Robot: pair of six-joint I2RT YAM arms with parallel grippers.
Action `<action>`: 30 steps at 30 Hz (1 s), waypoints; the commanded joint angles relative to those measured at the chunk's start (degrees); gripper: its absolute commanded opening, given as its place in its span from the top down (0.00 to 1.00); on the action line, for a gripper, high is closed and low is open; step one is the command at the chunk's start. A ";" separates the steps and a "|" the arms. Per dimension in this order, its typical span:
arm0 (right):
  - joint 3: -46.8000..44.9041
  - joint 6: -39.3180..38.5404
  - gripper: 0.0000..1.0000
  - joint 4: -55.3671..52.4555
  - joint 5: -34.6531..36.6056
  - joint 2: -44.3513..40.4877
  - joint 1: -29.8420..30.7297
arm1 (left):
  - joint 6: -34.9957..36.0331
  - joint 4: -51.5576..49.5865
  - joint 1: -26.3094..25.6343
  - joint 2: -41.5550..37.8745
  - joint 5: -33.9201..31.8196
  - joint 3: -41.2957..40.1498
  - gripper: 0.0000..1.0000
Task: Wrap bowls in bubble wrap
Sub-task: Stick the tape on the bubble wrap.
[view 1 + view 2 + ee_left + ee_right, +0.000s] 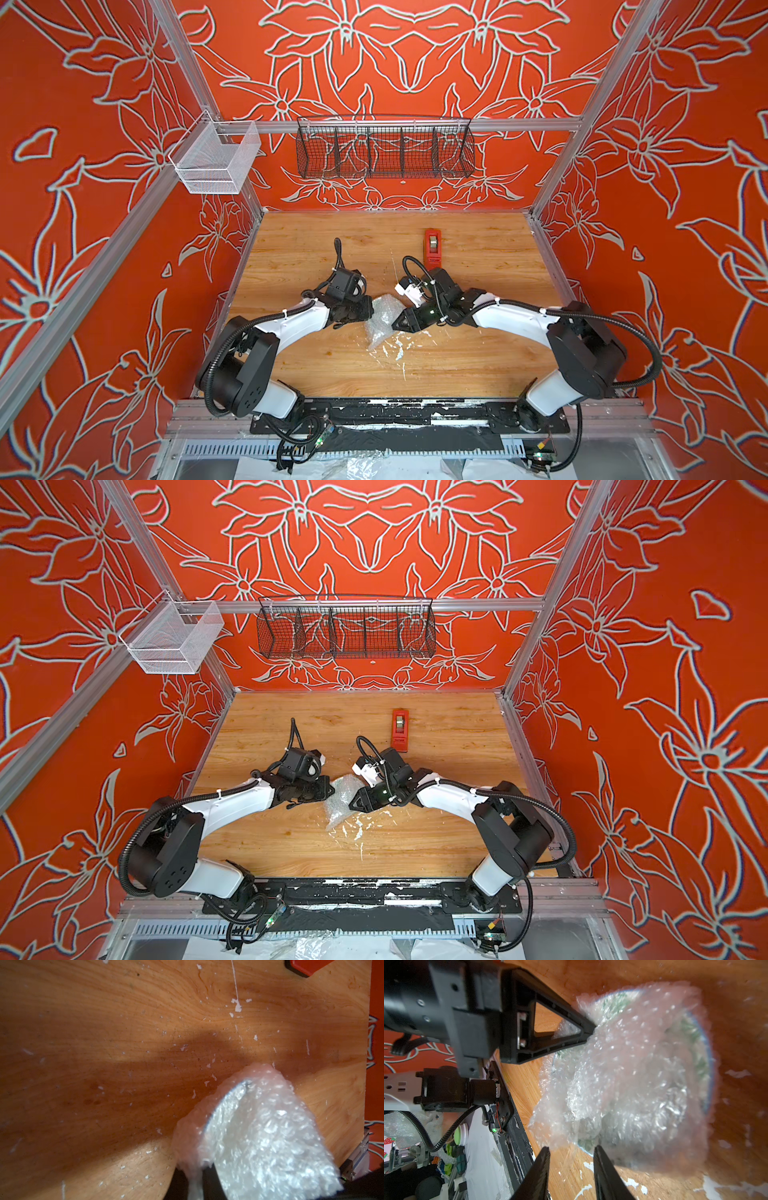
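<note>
Your left gripper [592, 1029] pinches the bubble wrap [623, 1084] covering the bowl [702, 1068], at 9 o'clock; your right gripper [571, 1150], at 3 o'clock, has jaws partly apart, empty.

Robot lab cell: aluminium frame [519, 124], patterned red walls [415, 62].

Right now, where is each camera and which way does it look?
Top views: high behind the arms, facing down at the table; left arm, right arm, wrap between.
Left wrist: on that arm, faces the table past the left claw pinching wrap.
Right wrist: on that arm, faces the wrapped bowl past the open right claw; left claw shows.
All share the wrap.
</note>
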 commanded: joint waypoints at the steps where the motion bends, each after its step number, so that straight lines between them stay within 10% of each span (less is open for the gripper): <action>1: -1.20 0.70 0.62 -1.26 3.20 -2.87 0.36 | -0.14 -0.81 -0.11 -0.04 -0.23 0.89 1.00; 11: -2.66 5.29 0.82 3.26 1.64 -3.81 1.28 | -0.47 -0.43 -0.11 -0.22 0.01 0.45 1.00; 30: -6.65 10.19 0.86 11.65 0.05 3.05 2.99 | -0.55 -0.12 -0.20 0.21 -0.12 0.50 1.00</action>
